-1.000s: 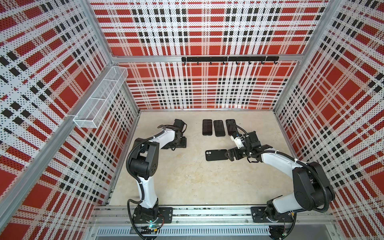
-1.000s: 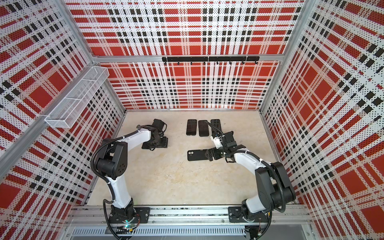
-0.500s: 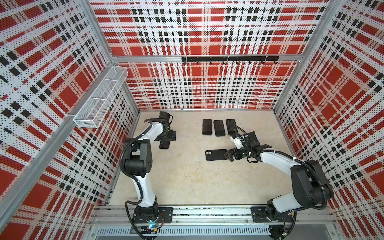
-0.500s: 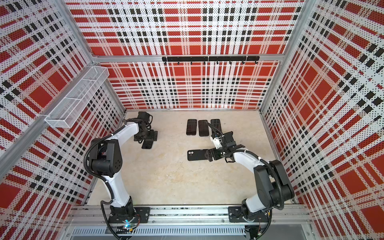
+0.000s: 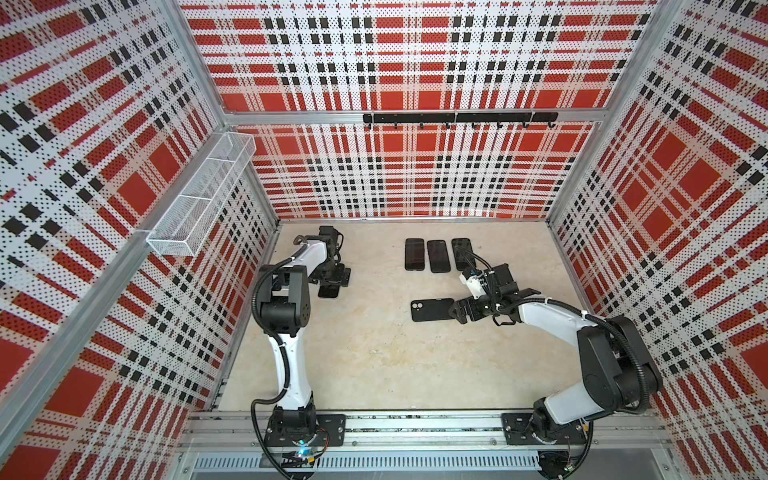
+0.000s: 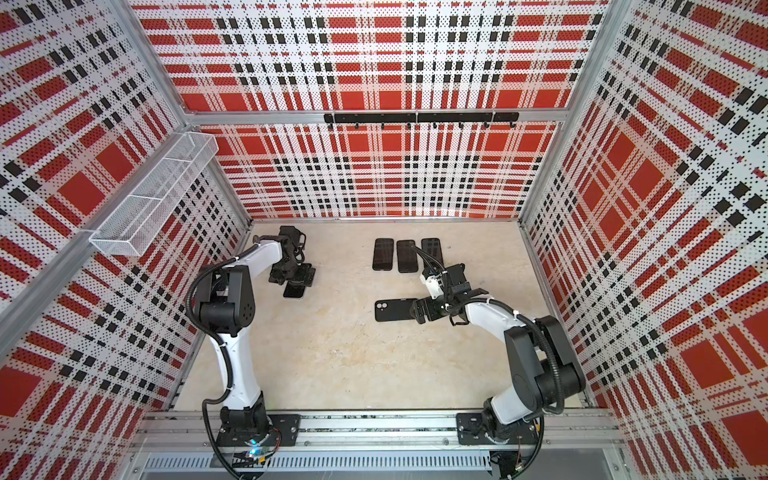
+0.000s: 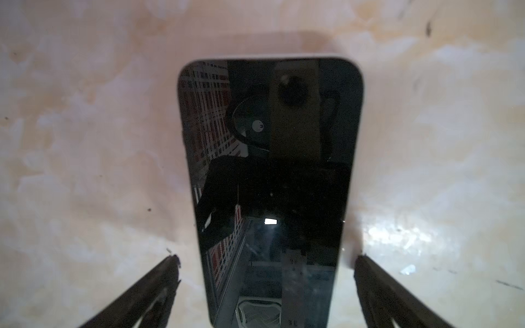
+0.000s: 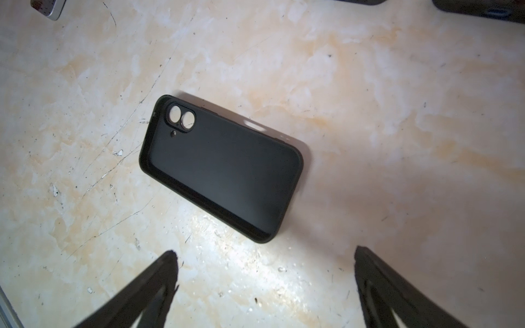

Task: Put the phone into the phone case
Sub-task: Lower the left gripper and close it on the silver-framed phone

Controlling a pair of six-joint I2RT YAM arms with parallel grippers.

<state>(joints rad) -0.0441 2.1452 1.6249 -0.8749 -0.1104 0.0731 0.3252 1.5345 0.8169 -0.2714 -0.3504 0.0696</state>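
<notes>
A dark-screened phone (image 7: 270, 170) lies flat, screen up, at the back left of the table, also seen in both top views (image 5: 328, 291) (image 6: 294, 293). My left gripper (image 7: 266, 258) (image 5: 332, 276) (image 6: 297, 277) hangs over its near end, open. Its fingers (image 7: 159, 284) stand clear of both long sides. An empty black phone case (image 8: 221, 167) (image 5: 432, 309) (image 6: 394, 310) lies hollow side up near the middle, its camera cut-out pointing left. Just right of the case, my right gripper (image 8: 264, 252) (image 5: 460, 309) (image 6: 419, 310) is open and touches nothing.
A row of three more dark phones (image 5: 438, 255) (image 6: 406, 255) lies at the back, behind the right gripper. A white wire basket (image 5: 199, 195) hangs on the left wall. On the back wall runs a black hook rail (image 5: 457, 118).
The left arm carried the phone leftward, then its jaws opened and the phone now rests on the table. The right arm and the case have not moved.
</notes>
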